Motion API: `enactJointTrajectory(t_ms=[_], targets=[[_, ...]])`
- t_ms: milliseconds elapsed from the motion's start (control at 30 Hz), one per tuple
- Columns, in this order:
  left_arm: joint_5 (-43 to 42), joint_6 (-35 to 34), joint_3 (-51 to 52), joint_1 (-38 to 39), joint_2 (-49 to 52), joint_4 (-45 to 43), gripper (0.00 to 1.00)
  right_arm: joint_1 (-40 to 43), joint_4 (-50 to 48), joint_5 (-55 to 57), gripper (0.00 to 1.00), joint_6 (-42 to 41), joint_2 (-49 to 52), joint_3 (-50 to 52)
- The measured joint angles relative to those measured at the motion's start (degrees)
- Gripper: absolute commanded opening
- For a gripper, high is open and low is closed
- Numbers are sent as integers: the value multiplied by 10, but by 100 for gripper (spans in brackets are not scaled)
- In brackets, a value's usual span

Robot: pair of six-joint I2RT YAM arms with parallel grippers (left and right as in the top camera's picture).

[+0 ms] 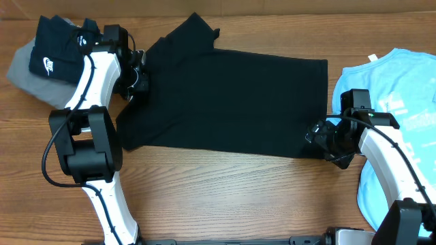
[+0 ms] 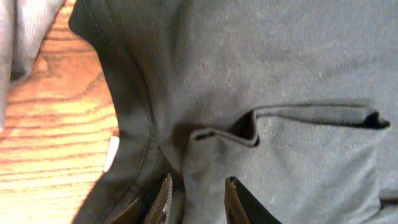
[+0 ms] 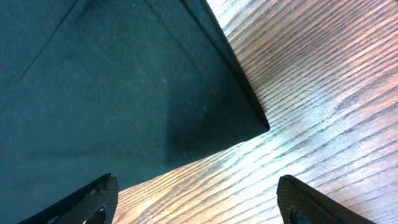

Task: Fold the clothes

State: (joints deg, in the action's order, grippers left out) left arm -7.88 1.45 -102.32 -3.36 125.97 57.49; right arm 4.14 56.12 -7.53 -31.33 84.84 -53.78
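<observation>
The black T-shirt [image 1: 225,102] lies spread flat across the middle of the table, one sleeve pointing toward the far edge. My left gripper [image 1: 139,82] rests at its collar end on the left. In the left wrist view its fingers [image 2: 198,186] stand a little apart, with collar fabric [image 2: 280,74] lying loosely between them and the white neck label [image 2: 112,154] just to the left. My right gripper [image 1: 320,139] hovers by the shirt's near right corner. Its jaws [image 3: 196,186] are wide open over bare wood, and the shirt corner [image 3: 93,81] lies just ahead of them.
A smaller black garment with a white swoosh [image 1: 51,51] lies on a grey folded garment [image 1: 20,71] at the far left. A light blue shirt [image 1: 402,102] lies along the right edge, partly under the right arm. Wooden table [image 1: 225,190] shows in front.
</observation>
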Motion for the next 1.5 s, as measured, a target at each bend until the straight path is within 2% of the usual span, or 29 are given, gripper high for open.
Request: enactJointTrajectory(t_ms=[67, 133, 233, 300, 633, 900, 1500], targets=[[0, 0, 8, 0, 0, -13, 31, 0, 0, 0, 85, 0, 0, 0], [0, -1, 17, 0, 0, -24, 25, 0, 0, 0, 85, 0, 0, 0], [0, -2, 22, 0, 0, -30, 9, 0, 0, 0, 85, 0, 0, 0], [0, -1, 23, 0, 0, -32, 4, 0, 0, 0, 85, 0, 0, 0], [-39, 0, 15, 0, 0, -1, 4, 0, 0, 0, 85, 0, 0, 0], [-72, 0, -62, 0, 0, 51, 4, 0, -2, 0, 85, 0, 0, 0], [-88, 14, -94, 62, 0, 7, 4, 0, -10, 0, 85, 0, 0, 0]])
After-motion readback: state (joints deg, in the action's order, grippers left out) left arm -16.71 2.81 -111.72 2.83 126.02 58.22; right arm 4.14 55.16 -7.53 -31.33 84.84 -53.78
